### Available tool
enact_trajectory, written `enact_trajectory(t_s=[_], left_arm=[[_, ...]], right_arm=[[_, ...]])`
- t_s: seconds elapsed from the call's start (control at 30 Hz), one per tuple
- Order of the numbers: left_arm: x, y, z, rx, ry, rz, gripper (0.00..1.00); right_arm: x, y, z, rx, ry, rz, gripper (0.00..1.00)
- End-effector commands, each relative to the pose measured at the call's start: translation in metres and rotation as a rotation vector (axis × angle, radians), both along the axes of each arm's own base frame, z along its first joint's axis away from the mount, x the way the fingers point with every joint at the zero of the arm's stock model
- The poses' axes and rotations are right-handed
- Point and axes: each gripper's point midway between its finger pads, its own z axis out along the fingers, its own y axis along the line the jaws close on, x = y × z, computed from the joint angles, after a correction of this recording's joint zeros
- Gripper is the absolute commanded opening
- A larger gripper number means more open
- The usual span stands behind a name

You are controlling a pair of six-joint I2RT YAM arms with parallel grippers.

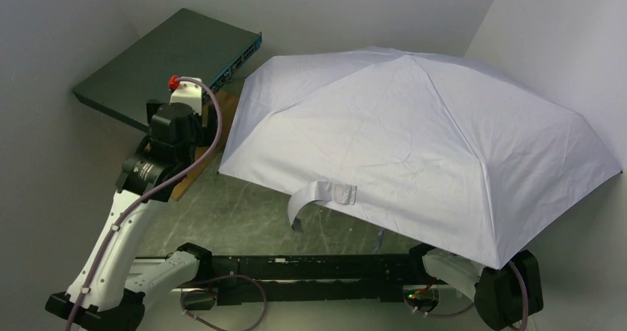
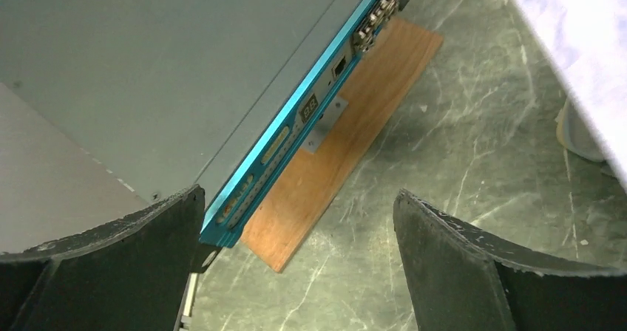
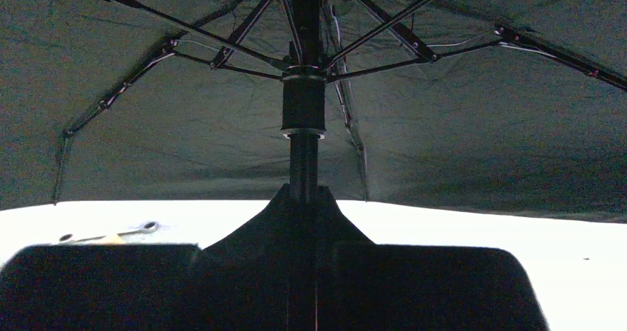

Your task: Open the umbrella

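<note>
The umbrella (image 1: 421, 146) stands open, its pale lavender-white canopy spread over the right half of the table. Its closure strap (image 1: 318, 194) hangs from the near edge. In the right wrist view I look up under the canopy (image 3: 458, 139) at the black ribs, runner (image 3: 303, 106) and shaft (image 3: 304, 161). My right gripper (image 3: 304, 202) is shut on the shaft below the runner; in the top view the canopy hides it. My left gripper (image 2: 299, 198) is open and empty, raised at the back left (image 1: 188, 94), well clear of the canopy edge (image 2: 577, 28).
A dark flat network switch (image 1: 163, 57) with a teal front (image 2: 296, 124) lies at the back left on a wooden board (image 2: 347, 139). A beige rounded object (image 2: 580, 135) peeks from under the canopy. White walls close in on the table. A black rail (image 1: 310, 272) runs along the near edge.
</note>
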Motion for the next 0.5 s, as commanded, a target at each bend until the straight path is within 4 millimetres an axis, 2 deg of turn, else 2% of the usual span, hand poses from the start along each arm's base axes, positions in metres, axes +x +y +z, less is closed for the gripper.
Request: enact_trajectory(t_s=[0.0, 0.23, 0.27, 0.47], left_arm=[[0.018, -0.012, 0.004, -0.148, -0.06, -0.068, 0.99], [0.017, 0.016, -0.012, -0.247, -0.135, 0.045, 0.99], [0.016, 0.02, -0.019, -0.248, -0.133, 0.068, 0.99], [0.009, 0.025, -0.032, -0.273, -0.186, 0.071, 0.99]], right_arm=[[0.003, -0.027, 0.027, 0.115, -0.019, -0.122, 0.0], [0.002, -0.029, 0.014, 0.139, 0.017, -0.126, 0.0], [0.003, -0.029, 0.012, 0.146, 0.031, -0.128, 0.0], [-0.005, -0.034, 0.008, 0.184, 0.032, -0.149, 0.0]])
